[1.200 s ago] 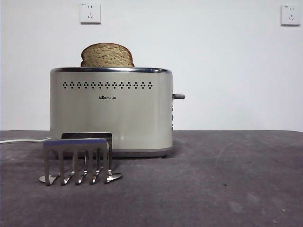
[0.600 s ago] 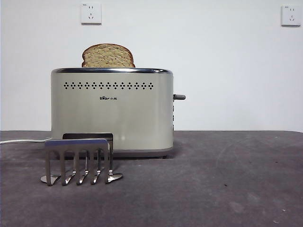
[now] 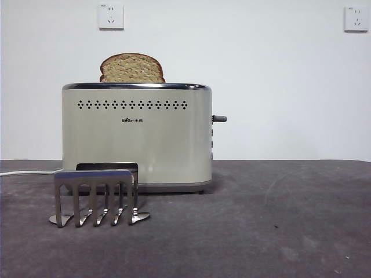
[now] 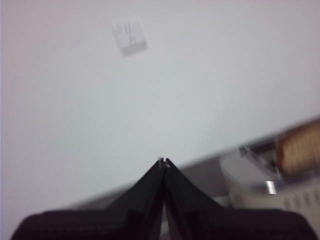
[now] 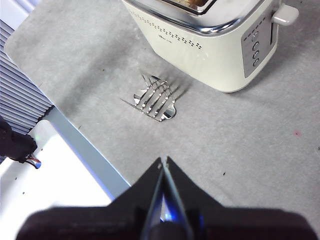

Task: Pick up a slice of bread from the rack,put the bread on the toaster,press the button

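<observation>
While seated in the slot of the toaster [image 3: 137, 139], slice of bread [image 3: 132, 68] stood upright with domed top above the chrome rim; rack [image 3: 95, 197] empty on the table [image 3: 278, 220] just before the toaster. Button [image 3: 219, 119] up at the narrow side. Left gripper [image 4: 163, 163] and right gripper [image 5: 163, 162] aloft, jaws pressed together, gripping nothing

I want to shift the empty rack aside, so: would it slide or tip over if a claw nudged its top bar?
The rack looks light: thin shiny metal with narrow prongs. It stands on small feet on a dull grey table, so a high push would probably tip it rather than slide it. A low push seems safer.
</observation>
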`<move>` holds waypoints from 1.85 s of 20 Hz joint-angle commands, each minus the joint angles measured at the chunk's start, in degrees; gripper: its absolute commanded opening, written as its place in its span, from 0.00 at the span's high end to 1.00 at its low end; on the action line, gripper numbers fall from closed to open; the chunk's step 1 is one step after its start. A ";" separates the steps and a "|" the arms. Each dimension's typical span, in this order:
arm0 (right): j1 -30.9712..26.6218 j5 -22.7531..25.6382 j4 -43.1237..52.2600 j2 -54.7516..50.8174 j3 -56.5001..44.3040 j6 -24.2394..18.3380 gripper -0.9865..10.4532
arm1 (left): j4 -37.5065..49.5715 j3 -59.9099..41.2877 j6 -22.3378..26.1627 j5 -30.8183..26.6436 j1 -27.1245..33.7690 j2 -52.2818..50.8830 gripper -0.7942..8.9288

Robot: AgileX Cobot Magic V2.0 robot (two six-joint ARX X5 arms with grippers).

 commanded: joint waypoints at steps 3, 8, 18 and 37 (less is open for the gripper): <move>0.02 -0.04 0.20 0.11 -0.55 -0.31 0.91 | 0.50 -12.94 -1.88 -1.33 0.22 -7.93 0.92; 0.02 -0.04 0.20 0.11 -0.55 -0.31 0.91 | 0.52 -20.83 -2.03 -1.11 0.22 -10.10 0.92; 0.02 -0.07 0.20 0.11 -0.55 -0.31 0.91 | -5.53 -24.68 -3.52 -0.90 0.17 -14.19 0.92; 0.02 -0.04 0.20 0.11 -0.55 -0.31 0.91 | -7.28 -24.68 -4.59 -1.09 0.17 -14.16 0.92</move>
